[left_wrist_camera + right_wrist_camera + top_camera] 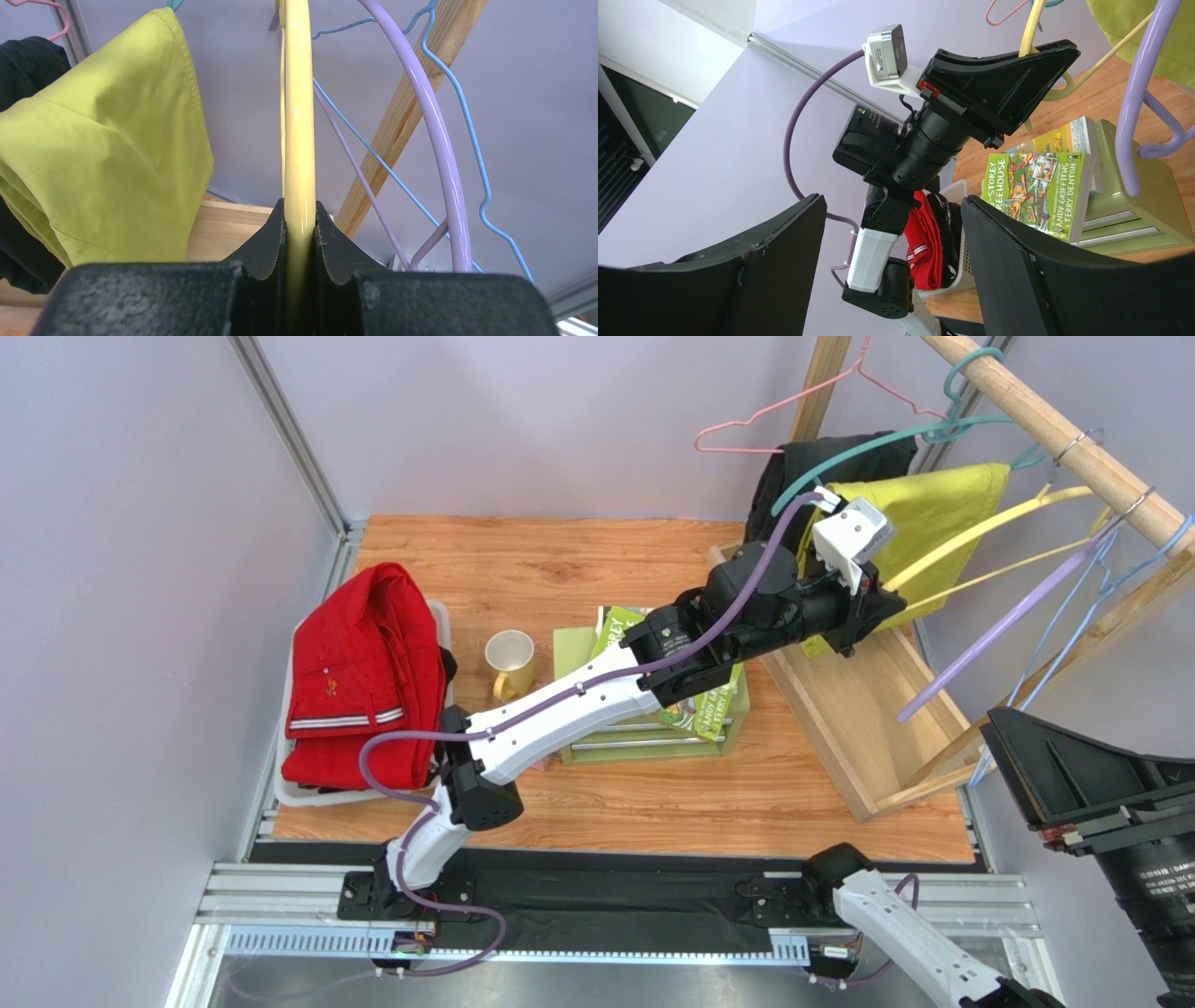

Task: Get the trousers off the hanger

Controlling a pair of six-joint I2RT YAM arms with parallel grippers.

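The yellow-green trousers (943,504) hang from the wooden rail (1052,434), next to black cloth (814,469). My left gripper (887,599) is shut on the bar of the yellow hanger (982,539). In the left wrist view the jaws (300,210) pinch that yellow bar (297,126), with the yellow-green trousers (105,161) just to its left and apart from it. Red trousers (358,672) lie over dark ones in the white basket (439,623). My right gripper (892,280) is open and empty, high at the right.
Purple (1010,630), blue (1122,602), teal (870,455) and pink (786,420) hangers hang on the rail. The rack's wooden base (842,714) stands on the table. A yellow mug (512,665) and stacked books (673,707) sit mid-table. My right gripper (1094,784) is at right.
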